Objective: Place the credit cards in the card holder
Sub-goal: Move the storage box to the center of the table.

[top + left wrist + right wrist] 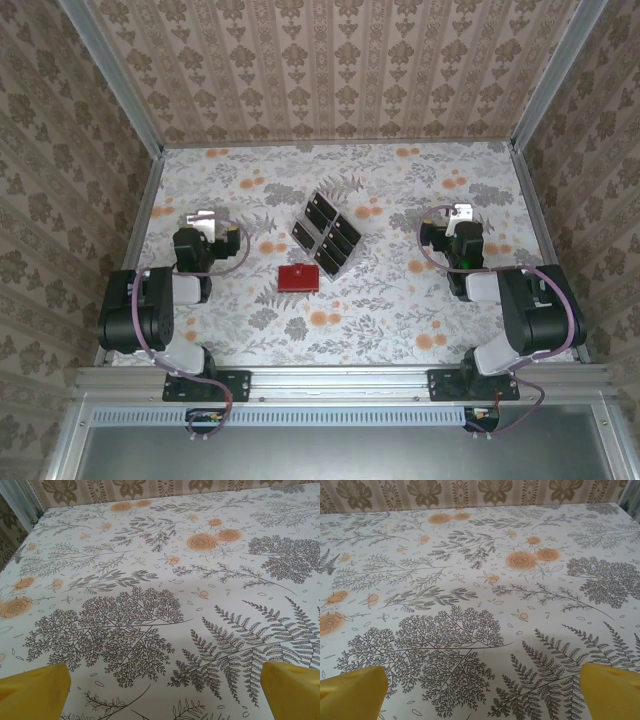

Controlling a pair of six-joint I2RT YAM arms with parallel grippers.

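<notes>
Several glossy black credit cards [328,232] lie in a tight diagonal cluster at the middle of the floral table. The red card holder [298,278] lies flat just in front of them, slightly to the left. My left gripper [203,217] rests to the left, about a hand's width from the holder. My right gripper [459,212] rests on the opposite side of the cards. In the wrist views the left gripper [167,690] and the right gripper [482,692] are open, yellow fingertips [35,690] [612,690] wide apart with bare tablecloth between them.
A metal-framed enclosure with patterned walls [330,70] surrounds the table. The arm bases [200,385] [480,380] sit on the near rail. Open tablecloth [340,330] stretches in front of the holder and behind the cards.
</notes>
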